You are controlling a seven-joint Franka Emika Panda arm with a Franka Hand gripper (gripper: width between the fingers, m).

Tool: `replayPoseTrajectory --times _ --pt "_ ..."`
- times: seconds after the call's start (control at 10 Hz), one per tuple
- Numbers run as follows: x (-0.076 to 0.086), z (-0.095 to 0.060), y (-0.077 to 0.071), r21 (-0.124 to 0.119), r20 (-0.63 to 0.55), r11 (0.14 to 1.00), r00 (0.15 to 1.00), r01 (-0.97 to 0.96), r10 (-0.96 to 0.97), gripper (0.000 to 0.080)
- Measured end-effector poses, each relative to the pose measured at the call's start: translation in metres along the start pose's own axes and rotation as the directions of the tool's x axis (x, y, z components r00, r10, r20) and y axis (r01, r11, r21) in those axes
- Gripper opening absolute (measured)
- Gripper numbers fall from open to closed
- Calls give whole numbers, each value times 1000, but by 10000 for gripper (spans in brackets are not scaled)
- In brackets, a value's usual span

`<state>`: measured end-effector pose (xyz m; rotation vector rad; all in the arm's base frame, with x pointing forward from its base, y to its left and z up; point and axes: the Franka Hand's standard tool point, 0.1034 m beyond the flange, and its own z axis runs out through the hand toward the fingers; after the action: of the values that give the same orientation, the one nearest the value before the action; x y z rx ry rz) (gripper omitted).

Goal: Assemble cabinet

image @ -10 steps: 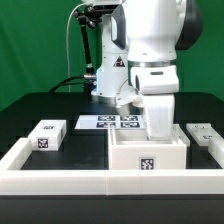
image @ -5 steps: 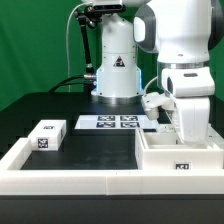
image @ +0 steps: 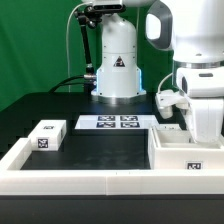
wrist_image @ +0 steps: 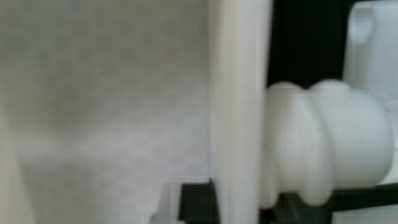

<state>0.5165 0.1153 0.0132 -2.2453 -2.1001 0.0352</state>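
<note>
The cabinet point(image: 186, 160), a large white open box with a tag on its front, sits at the exterior view's right against the low white border wall point(image: 70, 181). My gripper point(image: 205, 137) reaches down into it from above, and its fingertips are hidden behind the box's wall. In the wrist view, a thin white wall of the cabinet point(wrist_image: 240, 100) runs between my dark fingers point(wrist_image: 196, 203). A ribbed white part point(wrist_image: 329, 140) lies right beside that wall. The gripper point(wrist_image: 242, 205) is shut on the wall.
A small white tagged block point(image: 47, 136) lies at the exterior view's left. The marker board point(image: 115, 122) lies flat in front of the arm's base point(image: 117, 65). Another white piece point(image: 170, 129) shows just behind the cabinet.
The gripper and the cabinet have moved together toward the exterior view's right, from the middle of the front wall to the right end. The small block has not moved.
</note>
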Motion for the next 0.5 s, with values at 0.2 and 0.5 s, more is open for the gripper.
replayPoseTrajectory --times 0.2,0.5 --pt "0 0 0 0 0 1000 1000 0 0 38" --pt "-1 1 0 1 0 1000 1000 -2 2 280"
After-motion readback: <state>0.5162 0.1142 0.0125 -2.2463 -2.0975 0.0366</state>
